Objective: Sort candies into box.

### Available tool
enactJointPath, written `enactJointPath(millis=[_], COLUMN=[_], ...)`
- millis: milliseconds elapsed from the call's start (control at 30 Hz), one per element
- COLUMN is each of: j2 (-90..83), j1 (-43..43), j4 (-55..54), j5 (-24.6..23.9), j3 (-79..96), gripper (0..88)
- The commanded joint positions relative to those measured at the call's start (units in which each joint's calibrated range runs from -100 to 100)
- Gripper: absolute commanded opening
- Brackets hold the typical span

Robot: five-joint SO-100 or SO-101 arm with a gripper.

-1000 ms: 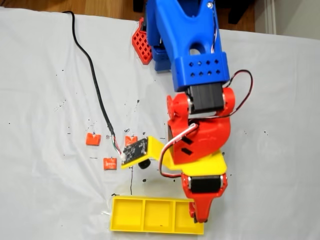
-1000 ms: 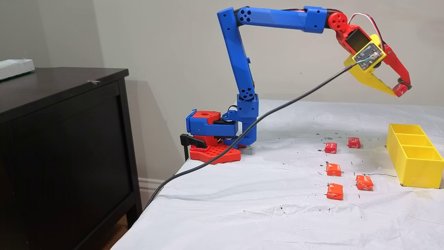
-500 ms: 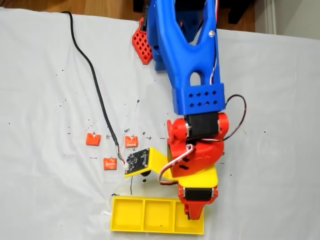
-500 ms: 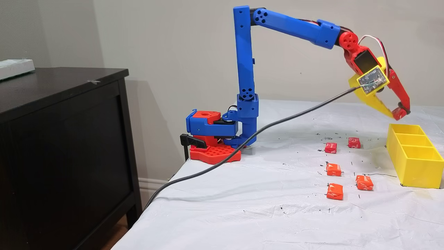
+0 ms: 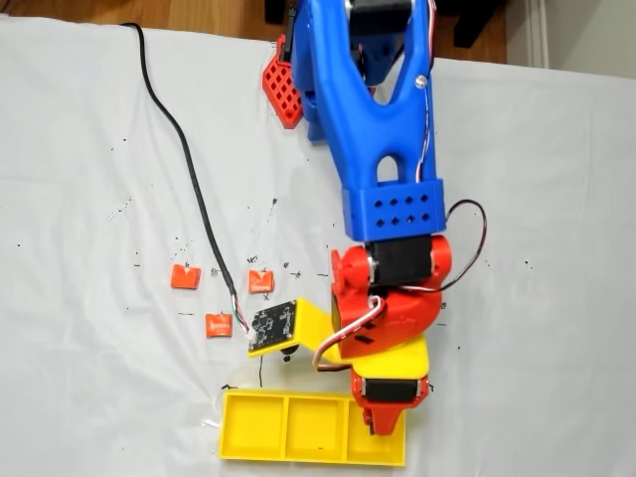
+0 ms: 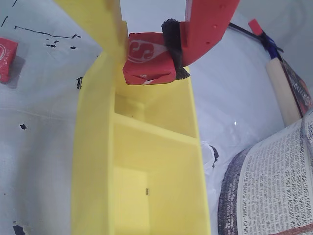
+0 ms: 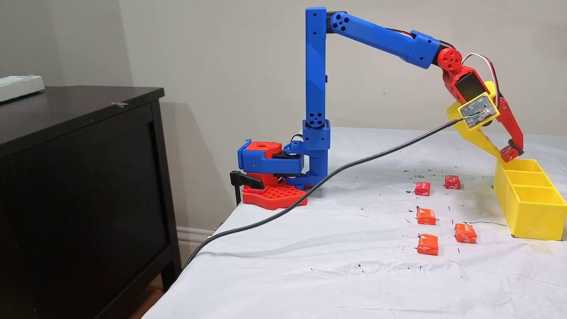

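The candies are small and wrapped, some red and some orange. One red candy is pinched tight in the gripper, between the yellow finger and the red finger. In the wrist view it hangs right over the far end of the box, at 12 o'clock in the picture, and it does not touch the box floor.

The box is a long yellow tray with three square holes. In a fixed view from the side, the box sits on the white cloth at 3 o'clock, and the gripper is just above its back end.

Five more candies lie on the cloth beside the box. Two red ones are farther back, and three orange ones are closer to the front. In a fixed view from above, three orange candies lie at about 10 o'clock from the box. A black cable runs over the cloth
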Motion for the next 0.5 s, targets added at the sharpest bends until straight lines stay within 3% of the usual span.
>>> enactJointPath(millis=[0,100,300,467], j2=[-0.8,-0.8,-0.5,-0.9], j1=[0.4,0.4,0.3,0.2], j4=[-1.3,-1.5,-1.7,-1.3], j5=[-0.3,-0.2,-0.2,-0.3], j3=[-5.9,-5.9,-5.7,-5.7], gripper=[0.1,1.5,20.9,23.9])
